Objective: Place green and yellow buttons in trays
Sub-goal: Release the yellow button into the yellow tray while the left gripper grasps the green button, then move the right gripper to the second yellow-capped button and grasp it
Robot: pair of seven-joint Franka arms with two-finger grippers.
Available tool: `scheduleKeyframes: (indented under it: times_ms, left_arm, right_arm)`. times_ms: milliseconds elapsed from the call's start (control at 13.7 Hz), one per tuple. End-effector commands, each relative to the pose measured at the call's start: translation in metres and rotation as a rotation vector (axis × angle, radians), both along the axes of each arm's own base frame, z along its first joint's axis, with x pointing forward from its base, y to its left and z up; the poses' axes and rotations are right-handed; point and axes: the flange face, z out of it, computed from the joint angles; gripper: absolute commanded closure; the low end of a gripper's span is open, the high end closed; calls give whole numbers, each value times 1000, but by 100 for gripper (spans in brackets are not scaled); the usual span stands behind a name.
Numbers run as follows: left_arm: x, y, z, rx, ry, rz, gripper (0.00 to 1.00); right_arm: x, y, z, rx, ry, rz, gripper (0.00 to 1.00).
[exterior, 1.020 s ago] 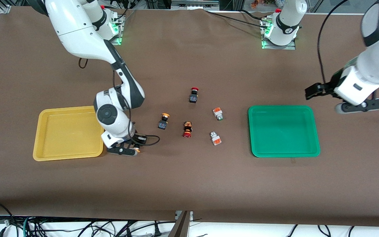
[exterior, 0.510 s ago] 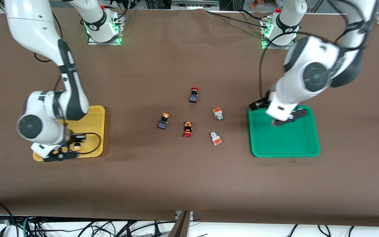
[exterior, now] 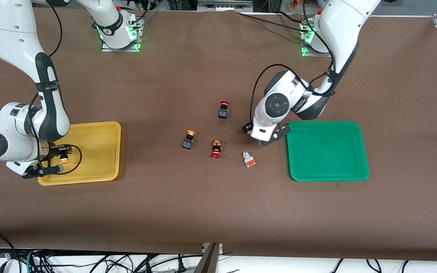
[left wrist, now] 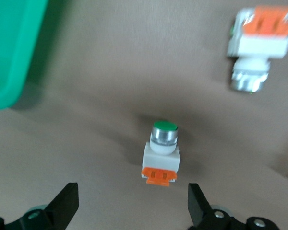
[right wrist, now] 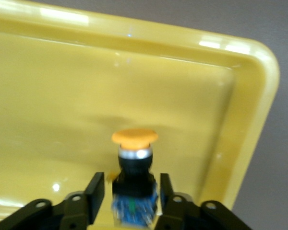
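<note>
Right pincer (right wrist: 129,196) grips yellow button (right wrist: 133,163) over yellow tray (exterior: 104,151); left pincer (left wrist: 132,206) gapes above green button (left wrist: 162,153)

I see yellow tray (right wrist: 249,115): glossy smooth plastic | green tray (exterior: 327,151): shiny plastic | table cover (exterior: 203,204): matt brown | green button (left wrist: 162,152): white plastic body, silvery metal-looking collar

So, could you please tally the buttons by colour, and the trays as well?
yellow buttons: 2, one held by the right gripper over the yellow tray
green buttons: 2, one beneath the open left gripper
red buttons: 2
trays: 2
Total: 8
</note>
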Motion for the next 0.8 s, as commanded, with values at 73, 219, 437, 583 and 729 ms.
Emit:
scheduleKeyframes:
  times_ms: [73,219,437,583,729]
  left_arm:
    - [-6,-12,-19,23,-44,47,0]
    - [2,-12,-32,-18,-82,64,0]
    - [-2,-12,-46,2,-82,37,0]
    - [-3,-12,-50,4,-76,28,17]
    - [-5,-13,-51,7,-70,22,43]
  right_arm:
    - [8,80,38,147,-26,-67,0]
    - [8,147,45,129,-35,-150,0]
    - [-8,267,44,115,-62,-253,0]
    - [-23,342,29,135,-106,-364,0]
    - [-41,401,4,131,-168,-470,0]
